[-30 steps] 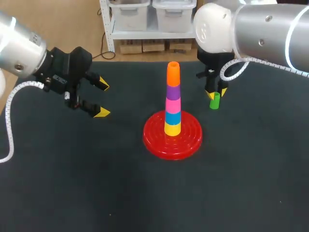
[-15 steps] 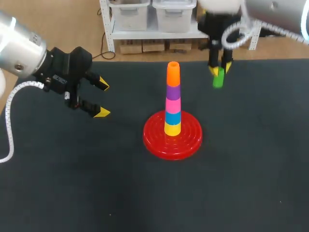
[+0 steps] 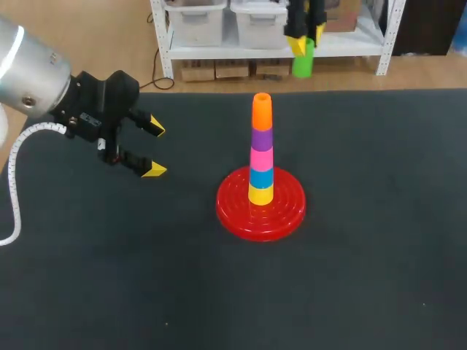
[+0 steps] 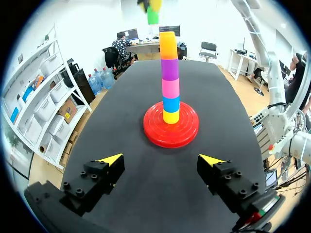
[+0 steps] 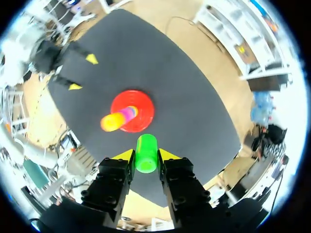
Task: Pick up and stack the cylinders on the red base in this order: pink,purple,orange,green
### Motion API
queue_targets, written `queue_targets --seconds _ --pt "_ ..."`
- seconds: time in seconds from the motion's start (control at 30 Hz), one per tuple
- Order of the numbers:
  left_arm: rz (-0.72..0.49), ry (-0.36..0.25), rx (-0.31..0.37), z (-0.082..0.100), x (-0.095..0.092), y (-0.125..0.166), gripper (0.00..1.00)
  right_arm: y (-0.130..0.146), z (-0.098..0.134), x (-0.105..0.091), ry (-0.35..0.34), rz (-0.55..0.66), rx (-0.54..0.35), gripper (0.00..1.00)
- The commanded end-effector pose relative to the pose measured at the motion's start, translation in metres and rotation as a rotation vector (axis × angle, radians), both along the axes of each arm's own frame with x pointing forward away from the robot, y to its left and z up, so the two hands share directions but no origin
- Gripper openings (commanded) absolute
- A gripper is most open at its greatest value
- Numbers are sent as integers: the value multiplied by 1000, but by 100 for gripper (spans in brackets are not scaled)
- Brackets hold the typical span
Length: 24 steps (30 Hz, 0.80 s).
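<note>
Head view: your right gripper sits high, beyond the far edge of the table, clamped on the green cylinder. Bare tabletop rings the red base and its stack, with the orange cylinder on top. Your left gripper hangs well apart from it, jaws spread wide. Left wrist view: open tabletop runs from those fingers to the stack ahead. The right wrist view shows both fingers pressing the green cylinder's sides, base far beneath.
</note>
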<state>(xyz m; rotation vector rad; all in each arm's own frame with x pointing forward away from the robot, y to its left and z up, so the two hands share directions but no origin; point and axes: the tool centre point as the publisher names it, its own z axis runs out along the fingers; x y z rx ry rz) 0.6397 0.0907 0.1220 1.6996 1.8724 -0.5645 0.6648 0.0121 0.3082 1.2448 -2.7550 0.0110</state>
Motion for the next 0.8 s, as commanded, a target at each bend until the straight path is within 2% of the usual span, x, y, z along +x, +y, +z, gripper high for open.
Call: queue_targets --seconds 0.03,0.37,0.8 --pt "0 -2 -1 0 -1 0 100 7 11 -43 -135 55 49 0" --pt "0 -2 -1 0 -1 0 100 36 -8 -52 -99 127 34 0" --pt "0 -2 -1 0 -1 0 100 45 -18 -45 -85 131 20 0"
